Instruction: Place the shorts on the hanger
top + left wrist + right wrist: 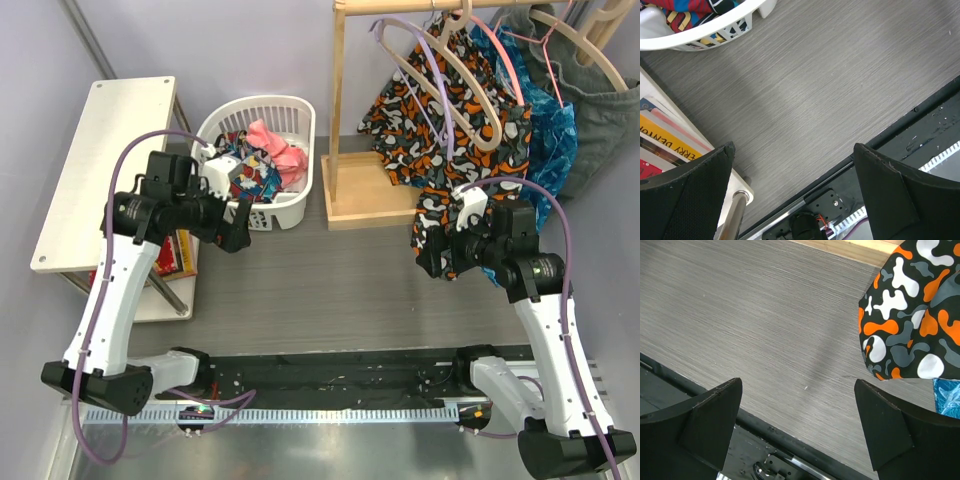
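Nearest the bases, the left gripper (235, 232) hangs over the grey table (300, 290) at about 9 o'clock from its middle. The right gripper (435, 262) hangs at about 3 o'clock. In the left wrist view both black fingers (690, 200) stand wide apart with only bare table between them. They grip nothing and touch nothing. The right wrist view shows the same: its fingers (900, 430) are spread wide and empty, and the hem of the blotch-patterned garment (910, 330) hangs just beyond them at 1 o'clock.

The task looks to be at its first step, the reach for the cloth, with nothing picked up yet. The shorts (243, 182) lie bunched in the white basket (283, 213), just past the left gripper at its 12 o'clock, with a pink cloth (280, 150) beside them farther in.

The next move probably calls for the left gripper to rise over the basket's rim. It should then come down on the printed fabric alone, clear of the pink cloth.

Farthest off, at 1 o'clock on the rack, the hanger (470, 95) hangs with the blotch garment around it, a lilac hanger (430, 70) close beside. Which arm would free it cannot be told.
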Robot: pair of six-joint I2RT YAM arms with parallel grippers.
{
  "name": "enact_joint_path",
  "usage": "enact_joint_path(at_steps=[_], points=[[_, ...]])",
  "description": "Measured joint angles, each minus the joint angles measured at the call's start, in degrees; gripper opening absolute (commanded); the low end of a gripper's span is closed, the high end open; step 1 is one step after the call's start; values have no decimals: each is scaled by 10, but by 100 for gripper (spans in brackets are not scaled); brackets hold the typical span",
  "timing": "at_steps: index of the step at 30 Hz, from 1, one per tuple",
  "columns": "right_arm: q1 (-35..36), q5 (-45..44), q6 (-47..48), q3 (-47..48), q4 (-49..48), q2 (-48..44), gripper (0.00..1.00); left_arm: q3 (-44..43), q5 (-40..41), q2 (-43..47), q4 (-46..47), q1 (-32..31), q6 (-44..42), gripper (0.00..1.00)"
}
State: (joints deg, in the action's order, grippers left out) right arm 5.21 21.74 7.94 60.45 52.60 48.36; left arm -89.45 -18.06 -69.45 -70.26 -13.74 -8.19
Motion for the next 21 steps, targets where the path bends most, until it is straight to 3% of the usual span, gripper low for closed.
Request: enact_joint_path(at_steps=[13, 21], points=[[-4, 0, 35, 9, 20, 0, 100, -35, 15, -36, -8, 0, 1, 100], [-5, 0, 42, 13, 25, 0, 100, -155, 57, -150, -15, 0, 5, 100]])
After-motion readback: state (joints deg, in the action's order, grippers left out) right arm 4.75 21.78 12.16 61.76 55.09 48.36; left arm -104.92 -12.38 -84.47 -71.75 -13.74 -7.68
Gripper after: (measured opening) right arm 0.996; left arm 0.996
